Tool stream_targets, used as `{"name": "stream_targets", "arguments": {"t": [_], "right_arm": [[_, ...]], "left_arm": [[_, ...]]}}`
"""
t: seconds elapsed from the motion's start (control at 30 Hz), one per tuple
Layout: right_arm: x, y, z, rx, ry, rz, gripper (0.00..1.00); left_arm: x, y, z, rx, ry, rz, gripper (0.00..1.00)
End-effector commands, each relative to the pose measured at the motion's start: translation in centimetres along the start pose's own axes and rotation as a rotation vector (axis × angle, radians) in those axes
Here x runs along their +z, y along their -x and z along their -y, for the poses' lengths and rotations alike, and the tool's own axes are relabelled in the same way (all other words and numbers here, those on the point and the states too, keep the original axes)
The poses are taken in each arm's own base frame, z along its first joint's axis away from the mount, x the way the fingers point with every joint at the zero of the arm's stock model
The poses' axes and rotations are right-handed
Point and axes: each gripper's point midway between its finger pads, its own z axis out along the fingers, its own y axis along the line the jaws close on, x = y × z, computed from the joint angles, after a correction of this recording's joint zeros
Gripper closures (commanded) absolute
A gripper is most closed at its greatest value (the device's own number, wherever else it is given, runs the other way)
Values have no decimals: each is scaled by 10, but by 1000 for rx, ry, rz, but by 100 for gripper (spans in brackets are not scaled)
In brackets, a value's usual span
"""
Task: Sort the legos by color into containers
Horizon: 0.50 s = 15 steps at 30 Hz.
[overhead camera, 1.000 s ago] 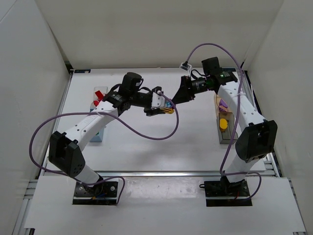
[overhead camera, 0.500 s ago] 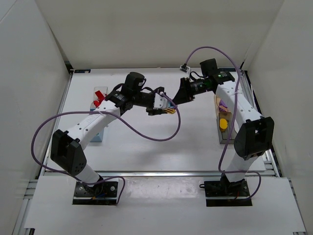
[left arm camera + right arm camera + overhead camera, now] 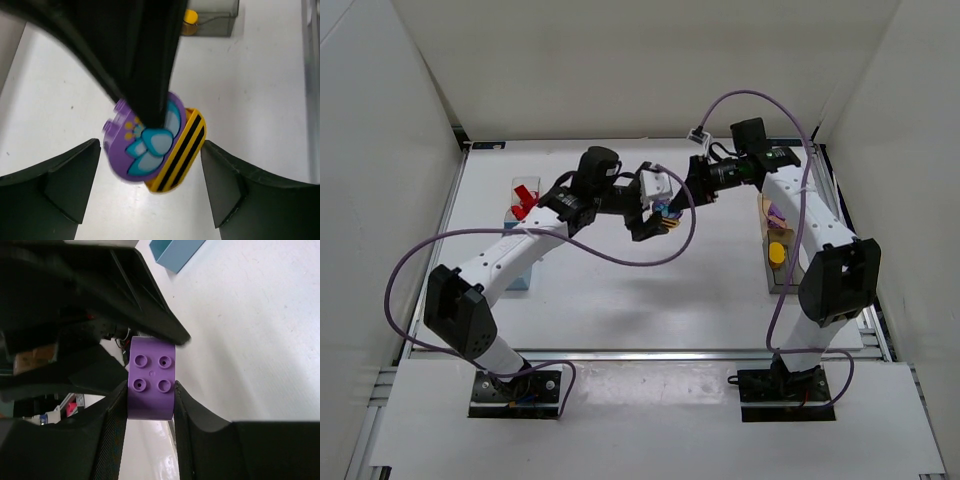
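A purple rounded lego with a blue butterfly print is stuck to a yellow black-striped lego. My right gripper is shut on the purple piece, whose four studs face its camera. In the top view the stack hangs above mid-table, between both grippers. My left gripper is open, with its fingers on either side of the stack and a gap on each side. The right gripper reaches in from the right, the left gripper from the left.
A clear box with red legos and a light blue box stand at the left. A tan box with purple legos and a dark smoky box with a yellow lego stand at the right. Purple cables loop over the table.
My left wrist has rolled, turning its white housing upward. The right gripper has closed onto the stack. The stack stays in about the same place.
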Motion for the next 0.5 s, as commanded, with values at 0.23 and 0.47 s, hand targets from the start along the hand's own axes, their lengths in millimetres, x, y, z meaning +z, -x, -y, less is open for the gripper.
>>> {"name": "stream_targets", "arguments": {"t": [0.23,0.47], "right_arm": [[-51,58,-15,-101,-9,199,100],[-53,81,-36,-65,90,245,100]], "left_arm": [[-85,46,-25,-597,154,216,6],[-101,36,-28,-878,-44,316,2]]}}
